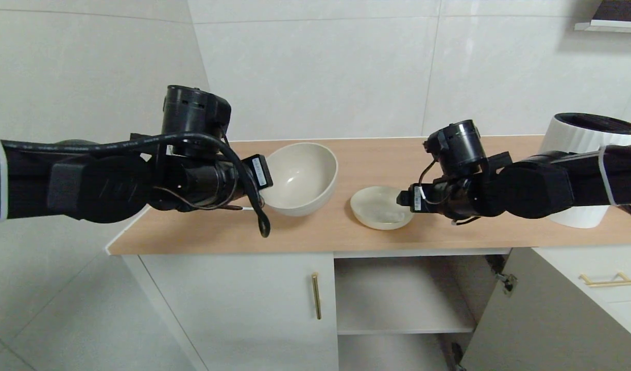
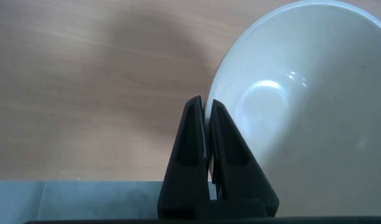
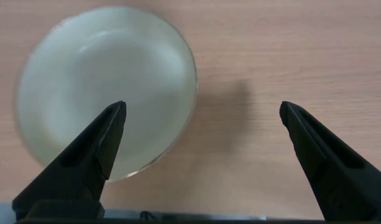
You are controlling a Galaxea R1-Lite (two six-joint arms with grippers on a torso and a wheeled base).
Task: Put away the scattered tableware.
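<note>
A large white bowl is tilted on its side over the wooden counter, its lower edge close to the surface. My left gripper is shut on its rim; in the left wrist view the fingers pinch the bowl wall. To its right a small pale shallow dish lies flat on the counter. My right gripper hovers at the dish's right edge, open. In the right wrist view the gripper has one finger over the dish and the other over bare wood.
A tall white cylindrical container stands on the counter's right end, behind my right arm. Below the counter a cabinet stands open with a bare shelf, its door swung out to the right. A shut door with a gold handle is left of it.
</note>
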